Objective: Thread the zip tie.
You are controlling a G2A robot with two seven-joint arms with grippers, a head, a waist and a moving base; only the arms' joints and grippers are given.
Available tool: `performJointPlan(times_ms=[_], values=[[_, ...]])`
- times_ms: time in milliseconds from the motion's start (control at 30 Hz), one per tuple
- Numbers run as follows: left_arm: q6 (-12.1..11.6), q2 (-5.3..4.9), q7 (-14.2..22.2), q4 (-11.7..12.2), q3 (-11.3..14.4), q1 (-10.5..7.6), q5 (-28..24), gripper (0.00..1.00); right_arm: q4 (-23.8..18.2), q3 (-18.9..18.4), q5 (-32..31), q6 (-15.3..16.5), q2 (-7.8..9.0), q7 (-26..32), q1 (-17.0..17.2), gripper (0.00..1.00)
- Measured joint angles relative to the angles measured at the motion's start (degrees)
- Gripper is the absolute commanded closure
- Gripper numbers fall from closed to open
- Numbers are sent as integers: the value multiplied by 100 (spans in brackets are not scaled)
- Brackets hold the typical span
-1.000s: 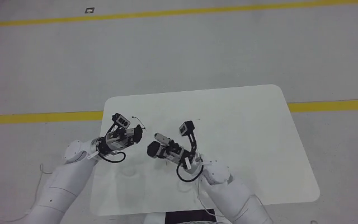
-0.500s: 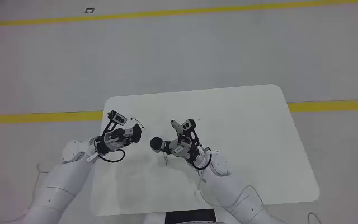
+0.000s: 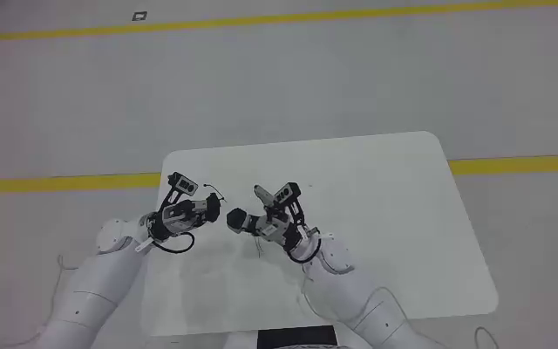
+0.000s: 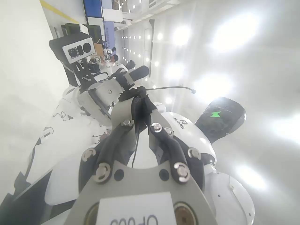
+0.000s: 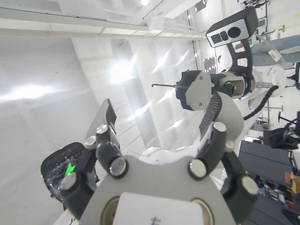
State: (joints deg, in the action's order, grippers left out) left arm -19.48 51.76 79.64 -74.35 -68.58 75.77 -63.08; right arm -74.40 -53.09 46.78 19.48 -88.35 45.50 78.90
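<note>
The zip tie (image 3: 212,188) is a thin black strip with a small head at its free end. My left gripper (image 3: 212,208) is shut on it above the left part of the white table (image 3: 392,201). In the left wrist view the zip tie (image 4: 168,87) sticks out sideways past the closed fingertips of the left gripper (image 4: 140,97), and its tail hangs down between the fingers. My right gripper (image 3: 234,219) hovers close beside the left one, open and empty. In the right wrist view the right gripper (image 5: 161,111) faces the left gripper (image 5: 185,92), with the zip tie (image 5: 164,85) apart from it.
The table's right half and far side offer free room. Yellow lines (image 3: 78,183) run across the grey floor around the table, and a small dark marker (image 3: 139,16) lies far off on the floor.
My right arm has swung round and its gripper has moved left, closer to the left gripper. The left gripper shifted slightly and still holds the zip tie.
</note>
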Motion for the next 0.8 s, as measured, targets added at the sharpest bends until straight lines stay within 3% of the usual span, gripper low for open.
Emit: performJointPlan(times_ms=[500,800], values=[[0,0,0,0,0,0,0,100,545,148,78,0,-230,71,-298,69],[0,0,0,0,0,0,0,100,730,108,-26,0,-340,51,-396,84]])
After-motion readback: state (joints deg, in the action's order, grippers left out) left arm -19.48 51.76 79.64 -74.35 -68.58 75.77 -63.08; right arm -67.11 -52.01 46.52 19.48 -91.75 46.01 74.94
